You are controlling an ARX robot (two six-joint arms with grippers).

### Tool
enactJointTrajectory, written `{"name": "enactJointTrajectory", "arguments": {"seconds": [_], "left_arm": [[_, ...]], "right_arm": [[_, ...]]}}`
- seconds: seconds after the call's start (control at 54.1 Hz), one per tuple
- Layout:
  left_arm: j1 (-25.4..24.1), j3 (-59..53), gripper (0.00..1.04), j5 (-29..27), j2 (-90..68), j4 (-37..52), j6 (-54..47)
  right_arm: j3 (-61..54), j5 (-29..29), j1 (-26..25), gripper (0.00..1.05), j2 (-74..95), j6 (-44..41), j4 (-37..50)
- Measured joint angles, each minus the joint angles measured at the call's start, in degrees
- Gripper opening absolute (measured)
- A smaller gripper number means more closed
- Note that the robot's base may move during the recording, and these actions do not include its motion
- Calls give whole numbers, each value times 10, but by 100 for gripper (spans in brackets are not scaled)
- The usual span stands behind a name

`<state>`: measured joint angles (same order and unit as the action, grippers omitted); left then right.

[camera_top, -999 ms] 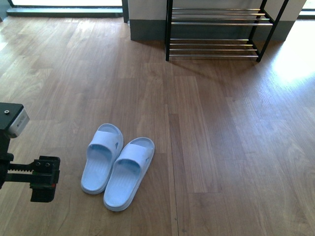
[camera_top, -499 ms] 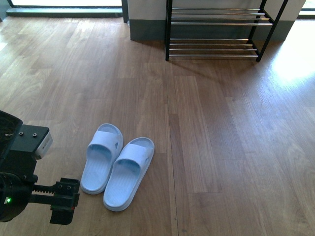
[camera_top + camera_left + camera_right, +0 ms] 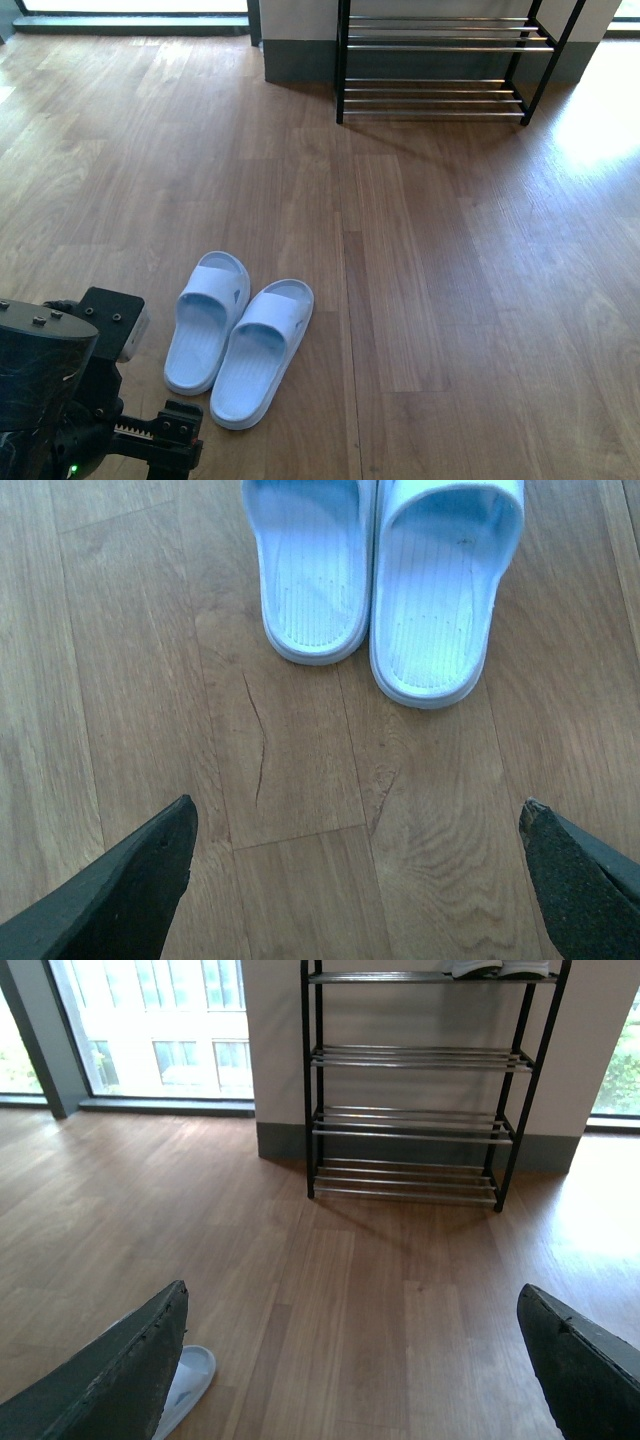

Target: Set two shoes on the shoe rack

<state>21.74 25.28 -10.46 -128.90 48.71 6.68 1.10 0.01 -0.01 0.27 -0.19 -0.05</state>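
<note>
Slides (image 3: 262,350), two pale blue ones, lie touching side by side on the wood floor (image 3: 450,300), heels toward the left gripper (image 3: 357,815), whose two fingers (image 3: 130,880) are spread wide. Right gripper (image 3: 352,1295) gapes too. One four-shelf shoe rack (image 3: 415,1057) stands well apart by the wall (image 3: 275,1050).

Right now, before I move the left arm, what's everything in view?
Slide sandals: two, pale blue, side by side on the floor near the left arm.
Shoe rack: one, black frame with silver rods, against the far wall.
White-soled shoes: count unclear, cropped, on the rack's top shelf.
Floor: one, brown wood planks.
Left gripper: one, black, jaws open, facing the sandals' heels.
Right gripper: one, black, jaws open, facing the rack.
</note>
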Motion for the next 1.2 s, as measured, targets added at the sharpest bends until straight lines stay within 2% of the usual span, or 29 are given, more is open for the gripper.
{"name": "enactJointTrajectory", "arguments": {"seconds": [0.166, 0.351, 0.703, 0.851, 1.017, 1.202], "left_arm": [[-21, 21, 95, 14, -25, 23, -9], [-57, 76, 95, 45, -39, -12, -26], [-95, 145, 95, 55, -89, -22, -42], [-89, 170, 95, 59, -112, -18, -54], [-47, 209, 95, 82, -163, -12, -56], [-33, 235, 95, 95, -195, 1, -52]], "right_arm": [[0, 0, 0, 95, 0, 0, 0], [0, 0, 0, 96, 0, 0, 0], [0, 0, 0, 96, 0, 0, 0], [0, 0, 0, 96, 0, 0, 0], [0, 0, 0, 96, 0, 0, 0], [0, 0, 0, 96, 0, 0, 0]]}}
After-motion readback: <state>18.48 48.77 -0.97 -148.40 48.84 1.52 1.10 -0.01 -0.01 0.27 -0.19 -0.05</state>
